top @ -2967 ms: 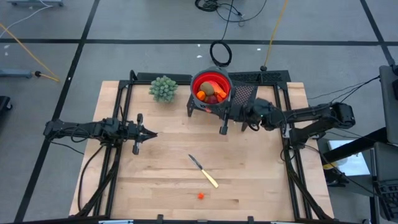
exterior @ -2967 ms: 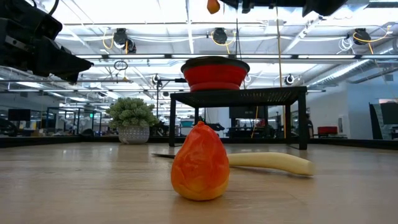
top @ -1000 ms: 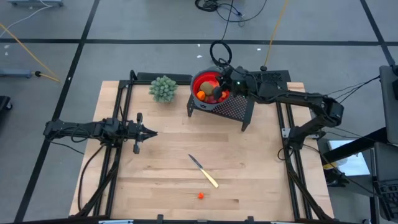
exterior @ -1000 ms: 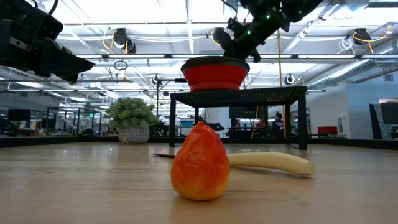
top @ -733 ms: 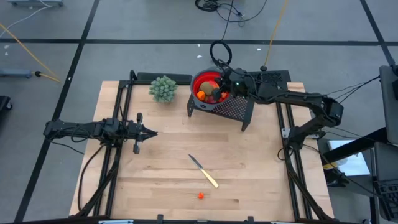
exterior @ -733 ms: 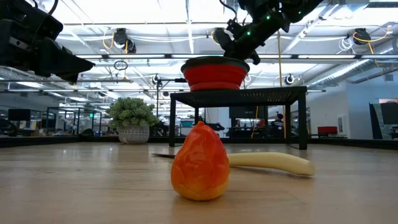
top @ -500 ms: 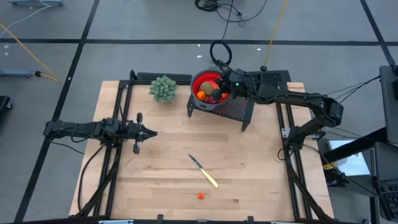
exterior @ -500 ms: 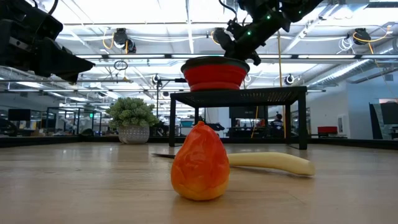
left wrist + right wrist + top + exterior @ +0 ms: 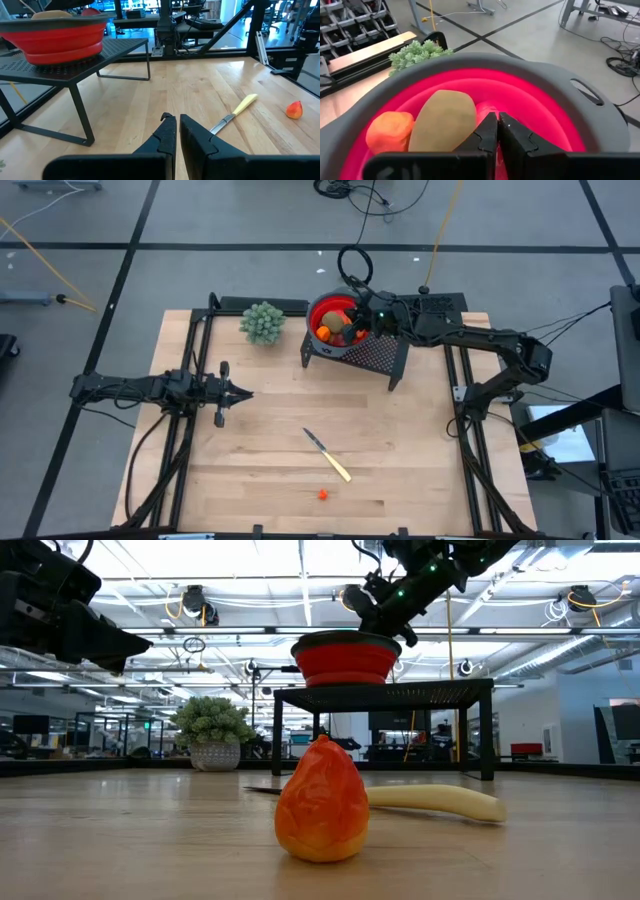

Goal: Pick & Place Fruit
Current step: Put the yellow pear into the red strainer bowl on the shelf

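Note:
A red bowl with a grey rim (image 9: 318,308) stands on a black mesh stand (image 9: 378,356) at the table's far side. In it lie a brown kiwi-like oval (image 9: 442,122), an orange piece (image 9: 390,131) and a dark red one (image 9: 346,338). My right gripper (image 9: 497,117) hovers shut just above the bowl's inside, and nothing shows between its tips. One small orange-red fruit piece (image 9: 323,494) rests on the wood near the front edge. My left gripper (image 9: 177,120) waits shut at the table's left, well above the wood.
A slim knife with a pale handle (image 9: 327,454) lies on the table between the stand and the loose orange piece. A small green potted plant (image 9: 263,322) stands left of the bowl. Bare wood (image 9: 400,460) spreads across the table's middle and right.
My right gripper has moved across and come down over the bowl, turning as it went. Nothing else has moved.

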`<act>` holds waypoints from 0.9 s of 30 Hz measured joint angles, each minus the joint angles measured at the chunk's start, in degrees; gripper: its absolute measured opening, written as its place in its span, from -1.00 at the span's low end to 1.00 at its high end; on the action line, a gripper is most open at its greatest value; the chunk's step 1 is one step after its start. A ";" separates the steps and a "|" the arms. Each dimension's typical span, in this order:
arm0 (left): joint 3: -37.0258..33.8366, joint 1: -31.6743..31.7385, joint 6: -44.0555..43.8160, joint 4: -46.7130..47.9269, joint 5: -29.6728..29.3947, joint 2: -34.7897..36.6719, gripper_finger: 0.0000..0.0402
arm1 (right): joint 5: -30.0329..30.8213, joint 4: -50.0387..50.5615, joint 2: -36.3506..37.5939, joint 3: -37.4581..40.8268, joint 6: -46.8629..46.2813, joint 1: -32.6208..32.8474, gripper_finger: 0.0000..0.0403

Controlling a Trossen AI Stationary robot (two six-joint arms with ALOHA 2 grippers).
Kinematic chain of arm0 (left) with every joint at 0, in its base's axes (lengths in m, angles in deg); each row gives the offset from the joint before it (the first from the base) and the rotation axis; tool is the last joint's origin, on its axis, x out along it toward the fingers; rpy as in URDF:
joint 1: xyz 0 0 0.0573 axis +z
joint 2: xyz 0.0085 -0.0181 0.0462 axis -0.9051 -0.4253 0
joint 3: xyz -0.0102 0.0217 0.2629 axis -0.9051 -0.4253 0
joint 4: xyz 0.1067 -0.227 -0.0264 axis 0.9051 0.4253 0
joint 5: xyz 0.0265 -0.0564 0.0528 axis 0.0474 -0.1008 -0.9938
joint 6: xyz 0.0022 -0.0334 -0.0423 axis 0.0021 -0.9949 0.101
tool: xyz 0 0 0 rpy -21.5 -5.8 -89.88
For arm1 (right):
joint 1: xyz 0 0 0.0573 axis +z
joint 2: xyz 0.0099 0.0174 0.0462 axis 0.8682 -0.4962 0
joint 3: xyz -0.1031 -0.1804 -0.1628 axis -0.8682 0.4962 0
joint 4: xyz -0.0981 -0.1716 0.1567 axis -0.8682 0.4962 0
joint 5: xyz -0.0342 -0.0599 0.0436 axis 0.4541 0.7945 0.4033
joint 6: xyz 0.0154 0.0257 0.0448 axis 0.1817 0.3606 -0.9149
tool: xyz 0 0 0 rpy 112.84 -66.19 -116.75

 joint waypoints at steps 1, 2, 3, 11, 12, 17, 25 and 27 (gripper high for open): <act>0.00 0.01 0.00 0.02 0.00 -0.02 -0.87 | -0.01 0.04 0.00 0.00 -0.54 -0.01 -0.96; 0.00 0.01 0.00 0.00 0.00 0.00 -0.87 | 0.00 0.01 0.00 0.00 -1.22 -0.04 -0.96; 0.00 -0.01 0.00 0.01 0.00 -0.01 -0.87 | 0.02 0.00 0.00 0.00 -1.74 -0.09 -0.96; 0.00 -0.01 -0.20 0.00 0.00 0.00 -0.87 | 0.02 0.19 0.00 0.02 -2.89 -0.11 -0.85; 0.00 0.00 -0.22 0.00 0.00 -0.01 -0.87 | 0.00 0.30 0.00 0.02 -2.89 -0.11 -0.83; 0.00 0.00 -0.24 0.00 0.00 -0.01 -0.87 | 0.02 0.63 0.00 0.02 -2.89 -0.11 -0.74; 0.00 0.00 -0.24 0.02 0.04 -0.02 -0.87 | 0.22 -1.77 1.48 0.07 -0.59 1.59 -0.78; 0.00 -0.01 -0.24 0.02 0.04 -0.02 -0.87 | 0.19 -0.74 2.03 0.08 0.51 3.08 -0.85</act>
